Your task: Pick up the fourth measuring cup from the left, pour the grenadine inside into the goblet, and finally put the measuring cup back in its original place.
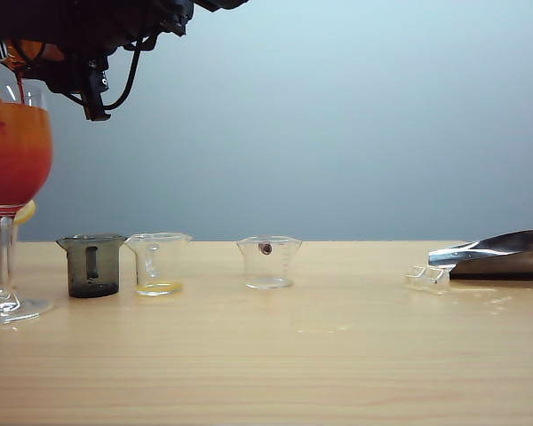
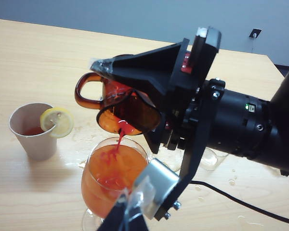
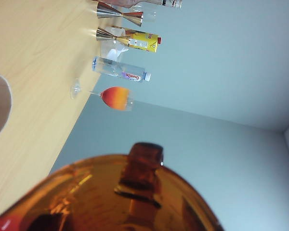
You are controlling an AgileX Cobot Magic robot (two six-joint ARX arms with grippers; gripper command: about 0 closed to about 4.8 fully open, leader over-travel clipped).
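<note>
Grenadine [image 2: 119, 139] falls in a thin red thread from the cup [image 2: 135, 115] that my right gripper [image 2: 127, 96] holds clamped between its two black fingers, one along the cup's upper wall and one under it. The grip is firm on the body, with the handle sticking out free.

The cup's long axis is tipped well past level, mouth down. The goblet [image 2: 111, 168] is directly below the lip, at six o'clock from my gripper in the exterior view. The stream lands inside the bowl, which already holds orange drink going red.

In the exterior view my right arm has reached across to ten o'clock, above the goblet [image 1: 13, 151] at nine o'clock. My left gripper [image 2: 132, 214] hangs close above the goblet too; its jaws are shut on nothing. A paper cup [image 2: 31, 130] with a lemon slice [image 2: 58, 121] sits just beside the goblet.

I judge the pour nearly done, as little red shows in the cup. Next I must roll the cup upright, then carry it toward three o'clock, along the row of grey cup [image 1: 91, 264], yellow-bottomed cup [image 1: 157, 263] and clear cup [image 1: 268, 261]. Its place is probably the bare table past the clear one, though I cannot fix the spot. My right arm, already holding the cup, is the one to do it.
</note>
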